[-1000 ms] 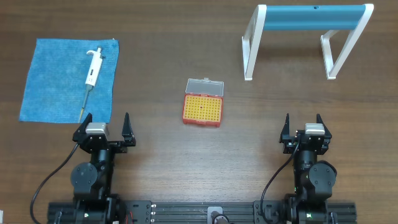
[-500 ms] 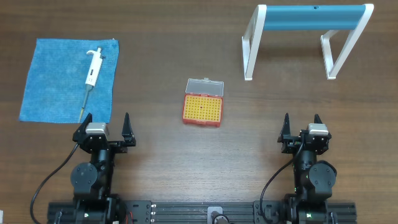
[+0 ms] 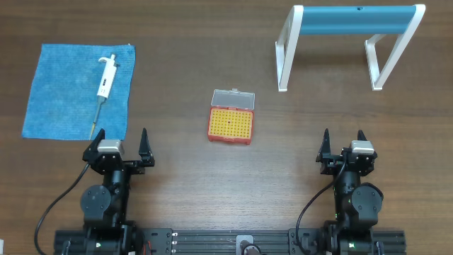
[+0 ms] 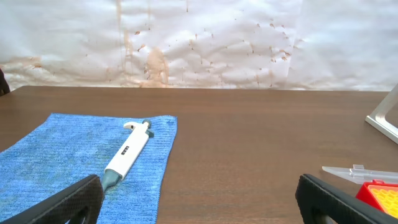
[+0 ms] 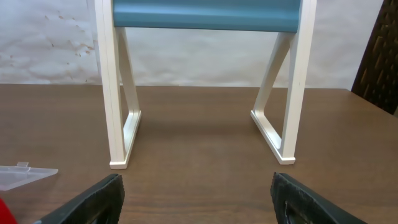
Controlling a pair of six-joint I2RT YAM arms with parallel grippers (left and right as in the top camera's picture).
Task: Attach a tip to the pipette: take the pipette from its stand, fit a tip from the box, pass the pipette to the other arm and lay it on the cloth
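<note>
Just ahead of the left gripper (image 3: 120, 134), jaws spread wider than on the right gripper (image 3: 344, 134), the pipette (image 3: 105, 81) could be knocked off the cloth (image 3: 56, 92) by a careless reach.

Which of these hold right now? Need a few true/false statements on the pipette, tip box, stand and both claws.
1. The white pipette lies on the blue cloth. True.
2. The orange tip box has its clear lid shut. False: the lid is open, folded back.
3. The left claw grips the pipette. False: it is open and empty, close to its own base, short of the cloth.
4. The blue-and-white stand holds no pipette. True.
5. The right claw is shut. False: its fingers stand apart, holding nothing.
</note>
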